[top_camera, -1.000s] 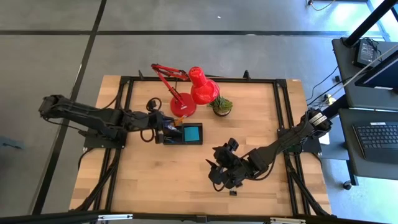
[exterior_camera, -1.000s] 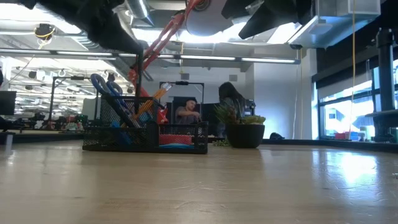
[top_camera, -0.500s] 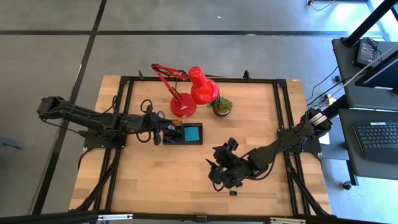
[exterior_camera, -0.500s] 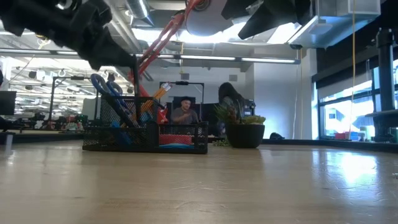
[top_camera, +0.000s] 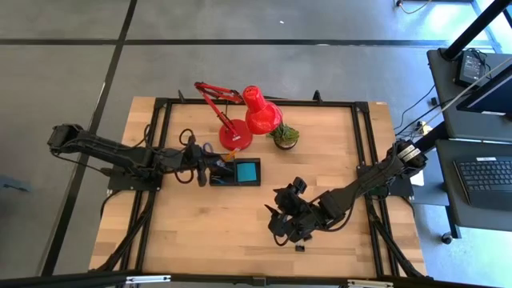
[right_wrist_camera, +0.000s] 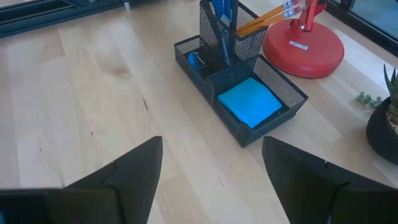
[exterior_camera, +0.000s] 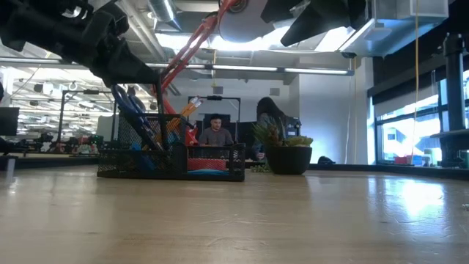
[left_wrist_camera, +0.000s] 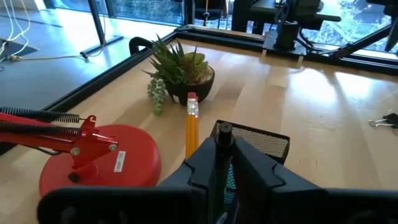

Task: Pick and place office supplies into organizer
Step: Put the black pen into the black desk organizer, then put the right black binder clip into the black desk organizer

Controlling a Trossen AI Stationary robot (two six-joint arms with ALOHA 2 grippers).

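Note:
The black mesh organizer stands mid-table and holds a blue note pad, blue-handled scissors, orange pencils and a small blue binder clip. My left gripper reaches level over the organizer's tall slot from the table's left, shut on an upright black pen beside an orange pencil. My right gripper hovers open above the near right of the table. A black binder clip lies on the wood close below it. My left gripper pinches the black pen's upper shaft between its two fingers, just under the pen's top end. The fingers come about level from the table's left and lie across the pen. The pen stands upright, its lower part down in the organizer's tall slot.
The red desk lamp's round base stands just behind the organizer, and its arm slants above it. A small potted plant sits to the lamp's right. Bare wood lies along the near side and far right. People sit in the room beyond.
My left gripper has sunk toward the organizer and tipped more level, carrying the black pen lower into the tall slot.

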